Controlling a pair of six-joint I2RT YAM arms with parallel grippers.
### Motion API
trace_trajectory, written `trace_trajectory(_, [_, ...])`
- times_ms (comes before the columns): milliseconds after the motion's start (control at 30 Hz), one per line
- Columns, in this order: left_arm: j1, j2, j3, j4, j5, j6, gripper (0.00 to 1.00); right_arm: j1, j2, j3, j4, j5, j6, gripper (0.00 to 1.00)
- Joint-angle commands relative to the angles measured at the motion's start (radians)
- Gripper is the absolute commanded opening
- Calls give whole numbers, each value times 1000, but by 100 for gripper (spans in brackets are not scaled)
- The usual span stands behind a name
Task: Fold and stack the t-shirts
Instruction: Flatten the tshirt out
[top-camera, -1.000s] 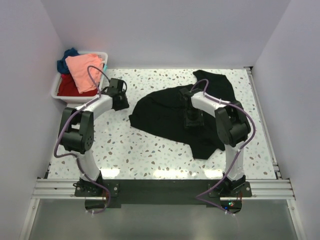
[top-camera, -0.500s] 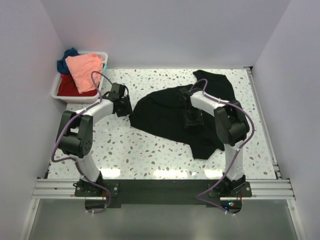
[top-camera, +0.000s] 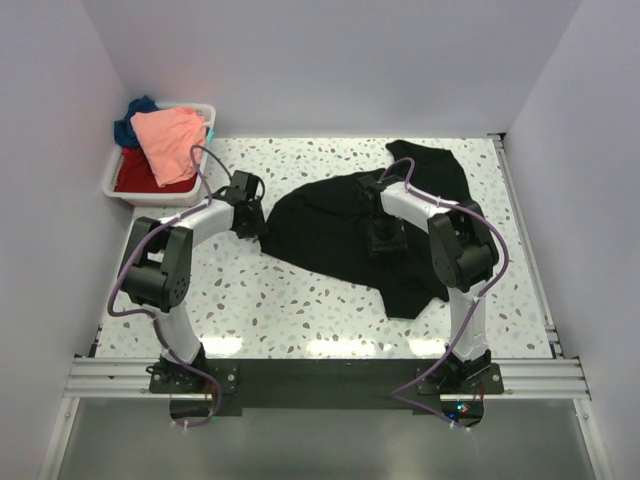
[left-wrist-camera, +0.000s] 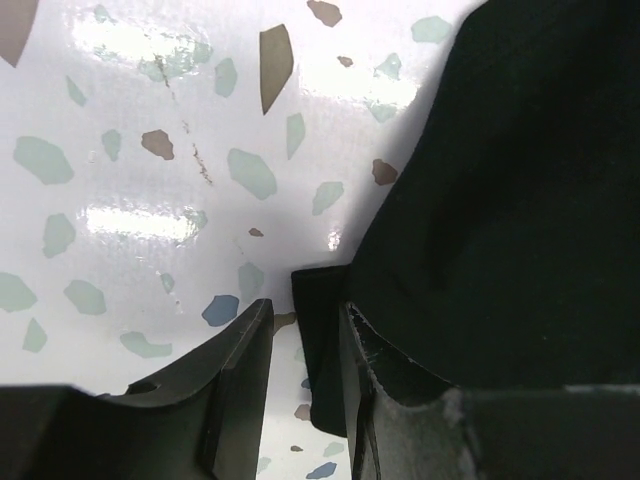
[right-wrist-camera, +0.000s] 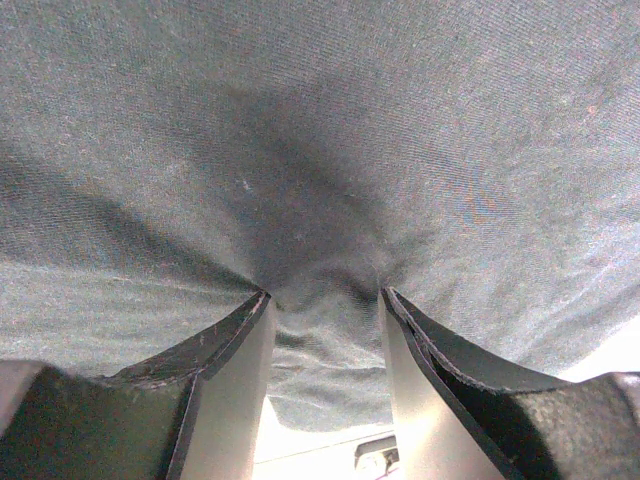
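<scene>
Over the last second the left tool (top-camera: 251, 221) swings away from the white bin (top-camera: 110, 176) and comes down to the left edge of the black t-shirt (top-camera: 330, 232), which lies spread but rumpled across the middle and right of the bench (top-camera: 300, 300). The left wrist view shows its jaws apart on either side of a small corner of black cloth, with a sliver of speckled bench showing between one finger and the hem, so I judge the corner framed but not yet pinched. The right tool (top-camera: 385, 238) does not shift in that time. It sits on the shirt's middle with its jaws apart, pressed into the fabric so that a pucker gathers between them (more a pin than a grip, as far as its wrist view shows). Together this reads as the start of the first fold: one side is anchored and the other is about to be lifted once the left jaws close. The salmon-pink t-shirt (top-camera: 168, 140), the red t-shirt (top-camera: 135, 176) and the dark blue t-shirt (top-camera: 135, 110) are heaped in the bin, so nothing is stacked yet.
</scene>
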Motion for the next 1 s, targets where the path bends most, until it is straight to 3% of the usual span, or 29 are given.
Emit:
trace_trajectory(0, [-2, -36, 6, 5, -48, -24, 37, -13, 65, -25, 130, 31, 6, 51])
trace_trajectory(467, [-2, 16, 20, 31, -36, -28, 38, -13, 62, -28, 133, 20, 3, 50])
trace_trajectory(967, [-17, 72, 64, -8, -119, -51, 38, -13, 50, -40, 141, 14, 7, 50])
